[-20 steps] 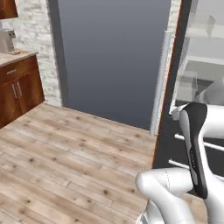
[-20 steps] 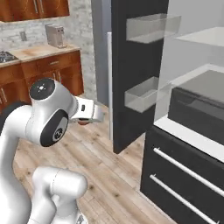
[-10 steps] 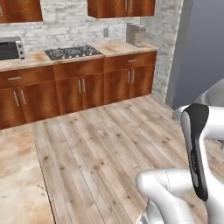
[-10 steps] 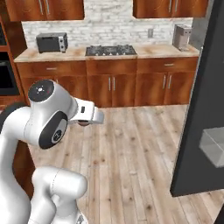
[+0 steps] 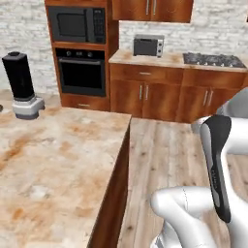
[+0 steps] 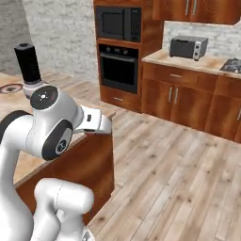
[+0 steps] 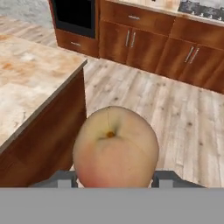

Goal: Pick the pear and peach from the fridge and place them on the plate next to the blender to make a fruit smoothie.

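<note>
Closest in, the hand [image 7: 114, 180] is clamped on the round, pale-yellow to pinkish-orange peach [image 7: 115, 148], one finger pressed against each side of it, the stem dimple facing up toward the wrist. From the right base view the white arm folds across the front with the hand's white body [image 6: 96, 121] jutting toward the open floor; the fruit itself cannot be made out from there. Just beside and below the held peach runs the edge of the marbled beige and rust stone table [image 5: 58, 164] with its dark wooden side panel. Pale wood plank flooring [image 6: 179, 174] spreads out beyond that. Farther along the table stands the tall black blender [image 5: 21, 85] with its black lid, on a light grey base. In the right base view, the small round dark plate [image 6: 10, 88] with a reddish patterned rim lies just beside the blender, at the frame edge. At the far wall, reddish-brown wooden cabinets [image 5: 145, 94] hold a black built-in oven [image 5: 81, 73] with a black microwave [image 5: 76, 23] above it. A grey toaster oven [image 5: 148, 45] and a gas hob [image 5: 213, 59] sit on the back counter.
</note>
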